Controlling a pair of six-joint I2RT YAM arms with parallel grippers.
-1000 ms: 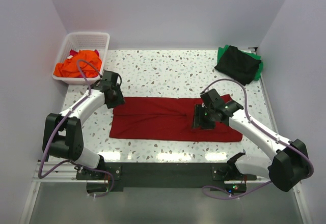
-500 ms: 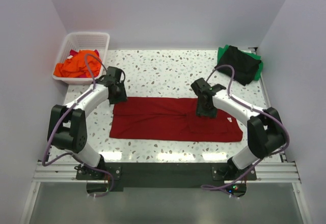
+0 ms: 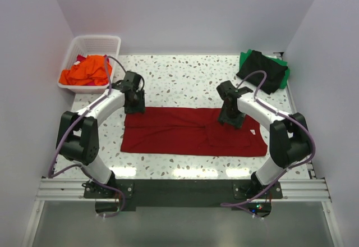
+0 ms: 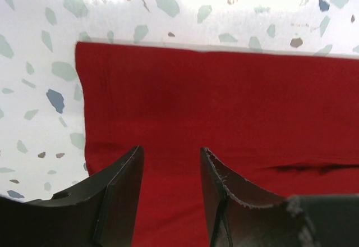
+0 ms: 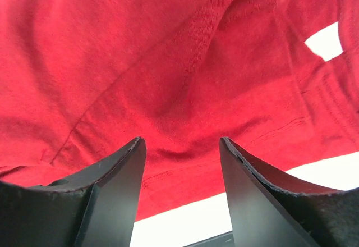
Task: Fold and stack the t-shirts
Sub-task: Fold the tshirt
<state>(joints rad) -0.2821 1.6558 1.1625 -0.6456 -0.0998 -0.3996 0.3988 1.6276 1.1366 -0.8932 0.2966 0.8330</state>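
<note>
The dark red t-shirt [image 3: 190, 132] lies flat on the table as a long folded strip. My left gripper [image 3: 134, 105] is open over its far left corner; in the left wrist view the cloth [image 4: 224, 106] fills the gap between the fingers [image 4: 120, 191]. My right gripper [image 3: 229, 118] is open over the cloth right of the middle; the right wrist view shows wrinkled red cloth [image 5: 168, 62] between its fingers [image 5: 252, 185]. An orange shirt [image 3: 84, 72] lies in the basket. A black shirt [image 3: 261, 70] lies on a green one [image 3: 286, 76] at the back right.
The white slatted basket [image 3: 112, 42] stands at the back left corner. The terrazzo table [image 3: 179, 78] is walled on three sides. The folded stack sits close to the right wall.
My right gripper has moved farther back and to the right over the shirt. My left gripper has shifted right, over the far left corner.
</note>
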